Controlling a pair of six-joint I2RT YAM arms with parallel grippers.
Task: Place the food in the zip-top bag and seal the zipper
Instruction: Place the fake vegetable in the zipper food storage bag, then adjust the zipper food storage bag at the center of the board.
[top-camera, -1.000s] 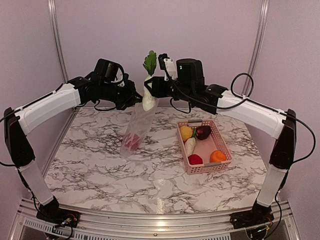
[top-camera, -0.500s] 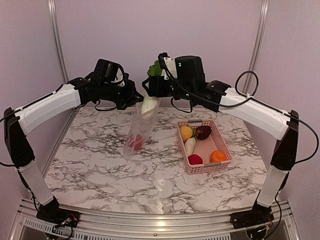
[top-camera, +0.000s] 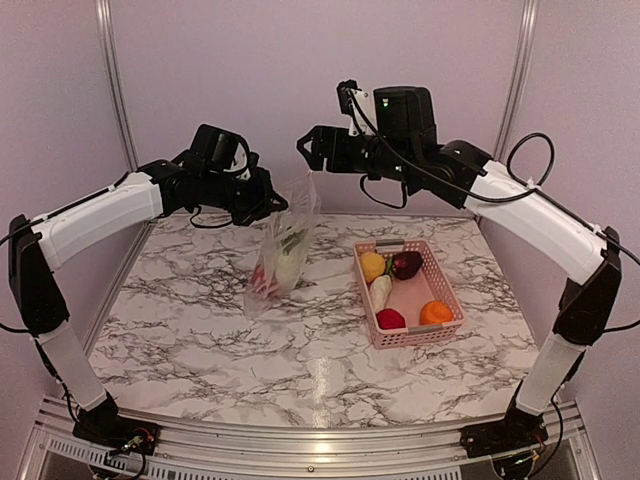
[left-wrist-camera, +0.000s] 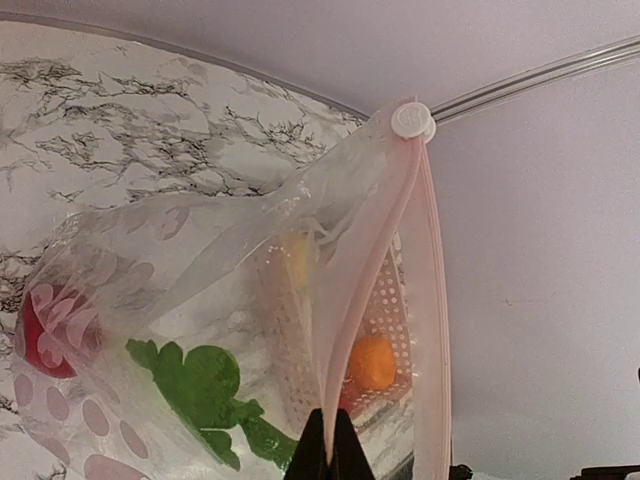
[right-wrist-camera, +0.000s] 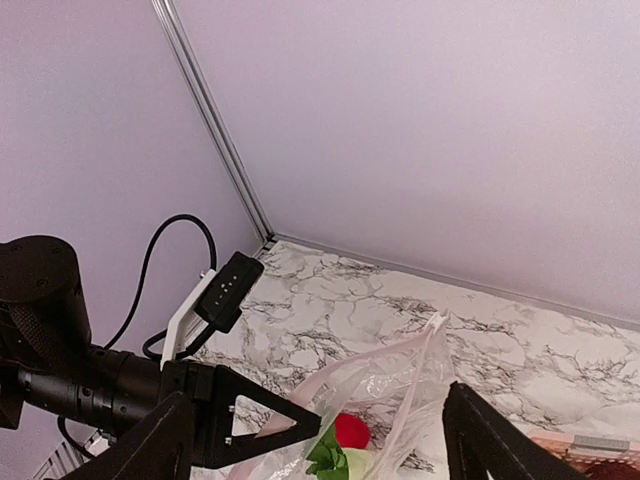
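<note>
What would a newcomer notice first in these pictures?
The clear bag hangs in mid-air over the table, left of centre, pinched at its edge by the left gripper, with a red piece and a leafy white piece inside. The right gripper hovers open and empty just above the bag's mouth. On the table's right, a pink basket holds five more pieces of food.

The zip-top bag (top-camera: 283, 245) is hanging centrally, obstructing passage there; the basket (top-camera: 415, 337) is occupying the right; a gap is separating them.
</note>
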